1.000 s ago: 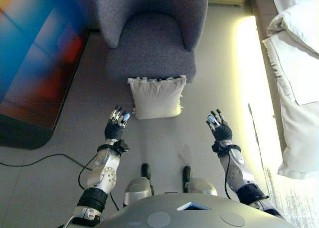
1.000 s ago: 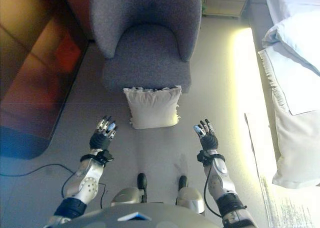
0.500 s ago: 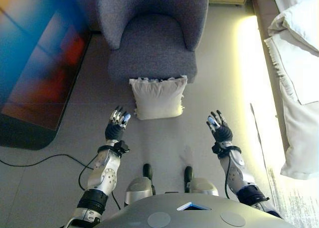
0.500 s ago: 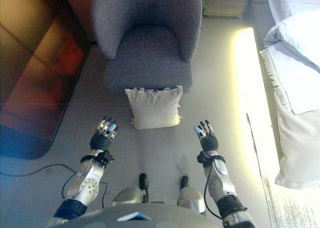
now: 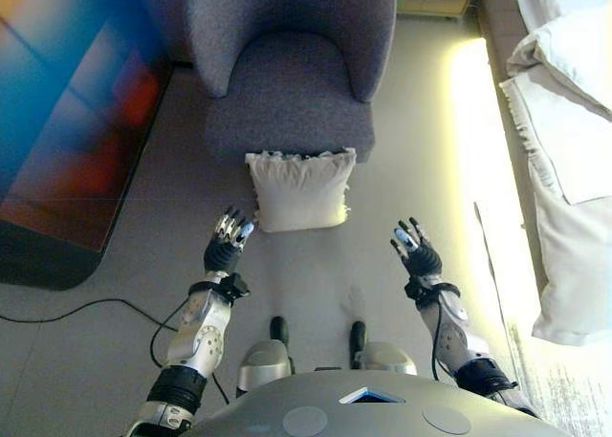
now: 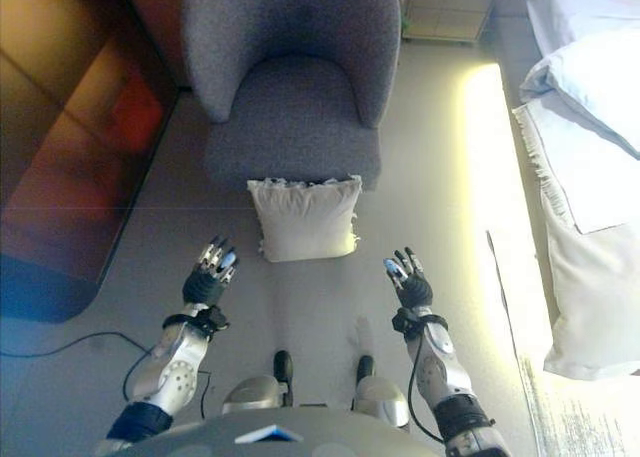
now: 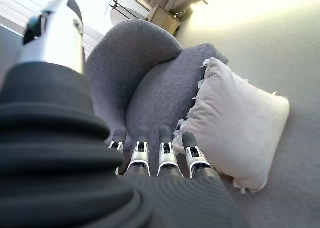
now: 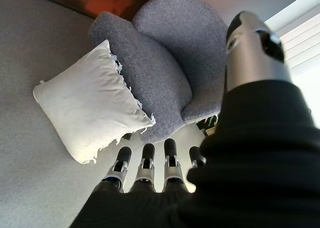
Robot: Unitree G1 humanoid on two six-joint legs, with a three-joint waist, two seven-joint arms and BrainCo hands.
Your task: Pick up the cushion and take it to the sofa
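Observation:
A white fringed cushion stands on the floor, leaning against the front of a grey armchair. It also shows in the left wrist view and the right wrist view. My left hand is open, held above the floor to the left of the cushion and a little nearer me. My right hand is open, to the right of the cushion and nearer me. Both hands are empty and apart from the cushion.
A dark cabinet with a glossy front stands on the left. A bed with white bedding runs along the right. A black cable lies on the floor at lower left. Bare grey floor lies between my hands.
Both hands have stayed almost in place; the right hand sits slightly lower and nearer the middle. The small shift of the chair and cushion comes from the camera moving.

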